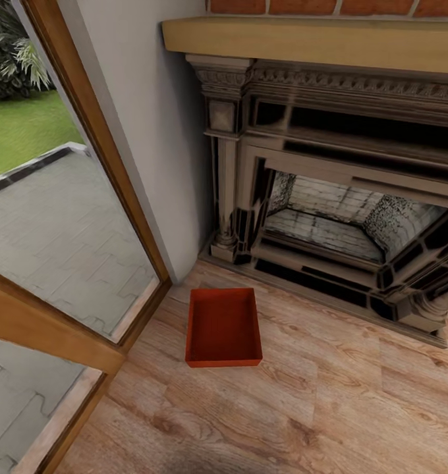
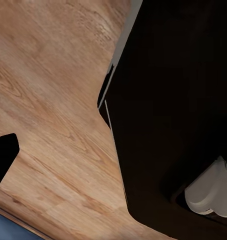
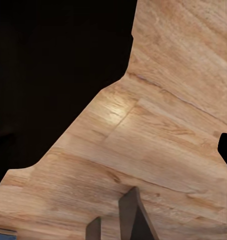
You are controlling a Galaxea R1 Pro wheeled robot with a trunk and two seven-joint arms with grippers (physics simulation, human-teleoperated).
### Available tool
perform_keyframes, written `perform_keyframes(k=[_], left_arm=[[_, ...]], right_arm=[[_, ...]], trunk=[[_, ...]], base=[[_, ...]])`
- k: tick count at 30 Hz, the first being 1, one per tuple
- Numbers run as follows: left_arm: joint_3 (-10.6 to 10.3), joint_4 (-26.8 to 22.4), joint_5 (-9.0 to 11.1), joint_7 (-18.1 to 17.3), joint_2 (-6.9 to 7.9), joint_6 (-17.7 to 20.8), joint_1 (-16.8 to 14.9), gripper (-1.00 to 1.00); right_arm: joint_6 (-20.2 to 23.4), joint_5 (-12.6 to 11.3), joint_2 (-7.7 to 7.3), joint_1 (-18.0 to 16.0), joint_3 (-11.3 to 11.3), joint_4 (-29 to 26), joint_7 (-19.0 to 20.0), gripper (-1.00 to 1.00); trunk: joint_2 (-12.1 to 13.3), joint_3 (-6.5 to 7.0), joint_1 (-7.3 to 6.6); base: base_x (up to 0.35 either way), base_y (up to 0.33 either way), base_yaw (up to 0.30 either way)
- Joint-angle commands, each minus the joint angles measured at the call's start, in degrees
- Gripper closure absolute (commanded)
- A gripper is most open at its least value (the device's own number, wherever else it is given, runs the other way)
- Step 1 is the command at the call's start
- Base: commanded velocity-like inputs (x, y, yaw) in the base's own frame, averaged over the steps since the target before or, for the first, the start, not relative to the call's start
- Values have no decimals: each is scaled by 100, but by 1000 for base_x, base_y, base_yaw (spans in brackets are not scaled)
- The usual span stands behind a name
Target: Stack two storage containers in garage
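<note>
One of the storage containers [image 1: 223,327], an orange-red open bin, rests on the light wood plank floor [image 1: 329,408] of the living room. It lies just in front of the dark fireplace's [image 1: 329,217] left column, close to the glass door's corner. Its inside looks bare. In the left wrist view my left gripper [image 2: 113,152] hangs over the planks, one dark fingertip [image 2: 4,156] at the frame's edge, nothing held. My right gripper [image 3: 113,150] likewise hovers above bare planks, a dark fingertip [image 3: 226,150] at the edge.
A wood-framed glass door [image 1: 85,197] runs along the left, with paving and grass outside. A pale wall strip [image 1: 151,131] separates it from the fireplace, under a wooden mantel [image 1: 316,43] and red brick. My dark body [image 2: 173,110] fills part of both wrist views.
</note>
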Motion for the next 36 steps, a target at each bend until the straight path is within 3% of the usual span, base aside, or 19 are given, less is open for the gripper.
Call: perform_keyframes(k=[1,3,4,6,9,12,15,17,18,21,22,23,27,29,36], left_arm=[[19,-156,-66,21,216,-10,-2,-100],[21,-467,-77,26,378,17,-2,-100],[39,-1787,-79,38,840,822,-13,-100],[44,-2338,-76,72,952,1331,-19,-100],[49,-3151,-77,245,1026,2202,-124,-100],[40,-3334,-76,337,985,2458,-519,-100],[18,-3116,-71,399,806,2582,-1279,-100],[6,-2675,-86,425,495,2610,-2002,-100],[6,-2596,-89,427,430,2608,-2128,-100],[-6,-2351,-137,434,4,2573,-2611,-100],[-11,-2320,-487,438,-301,2518,-2736,-100],[-9,-2312,-737,438,-375,2451,-2758,-100],[4,-2286,-1456,437,-508,1983,-2787,-100],[9,-2300,-1642,437,-530,1707,-2792,-100],[10,-2243,-1860,437,-554,1372,-2797,-100]], right_arm=[[-22,-41,12,-5,34,-4,-25,-100],[-20,-46,3,-17,25,-112,-106,-100],[228,-156,-56,-625,10,-651,-791,-100],[403,-201,-112,-955,9,-785,-1018,-100],[566,-240,-145,-1784,-24,-996,-1224,-100],[569,-248,-124,-2308,-74,-1048,-1269,-100],[573,-257,-53,-2910,-128,-1072,-1290,-100],[565,-261,129,-3292,-148,-1080,-1297,-100],[559,-261,177,-3343,-150,-1081,-1298,-100],[466,-256,451,-3540,-157,-1086,-1294,-100],[299,-263,641,-3592,-155,-1090,-1267,-100],[232,-266,696,-3601,-153,-1091,-1246,-100],[119,-221,770,-3613,-123,-1092,-1198,-100],[99,-199,780,-3615,-106,-1092,-1150,-100],[84,-195,765,-3617,-100,-1085,-941,-100]], trunk=[[-4,-4,1],[-4,-4,1],[-4,-4,1],[-4,-4,1],[-4,-4,1],[-4,-4,1],[-4,-4,1],[-4,-4,1],[-4,-4,1],[-4,-4,1],[-4,-4,1],[-4,-4,1],[-4,-4,1],[-4,-4,1],[-4,-4,1]], base=[[0,0,0],[0,0,0],[0,0,0],[0,0,0],[0,0,0],[0,0,0],[0,0,0],[0,0,0],[0,0,0],[0,0,0],[0,0,0],[0,0,0],[0,0,0],[0,0,0],[0,0,0]])
